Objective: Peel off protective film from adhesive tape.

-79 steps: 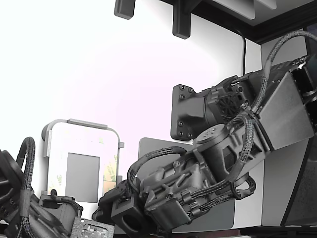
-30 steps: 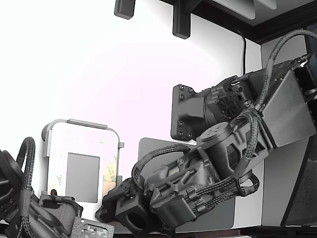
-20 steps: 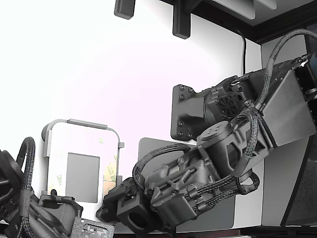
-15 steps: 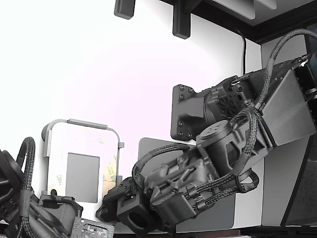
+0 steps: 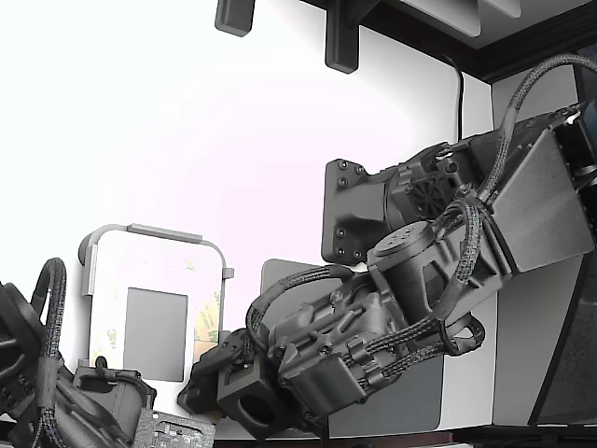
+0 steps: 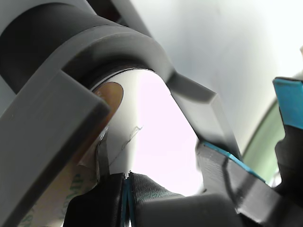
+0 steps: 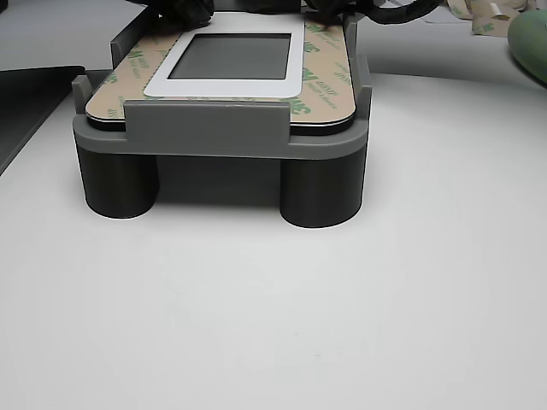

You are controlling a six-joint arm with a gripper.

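Exterior view: the arm's gripper (image 5: 210, 383) sits low, left of centre, at the lower right corner of the white plate (image 5: 154, 280) in its grey fixture (image 5: 89, 257); the protective film (image 5: 207, 327) shows as a tan strip along the plate's right edge.

Wrist view: film (image 6: 71, 187) lies lower left, just beside the dark jaws at the bottom edge; whether they are apart or clamped on it I cannot tell.

Other view: film (image 7: 329, 77) borders the plate, upper centre, on the worktop (image 7: 273, 316).

Judgement: grip the liner corner only, then peel low and slowly along the strip.
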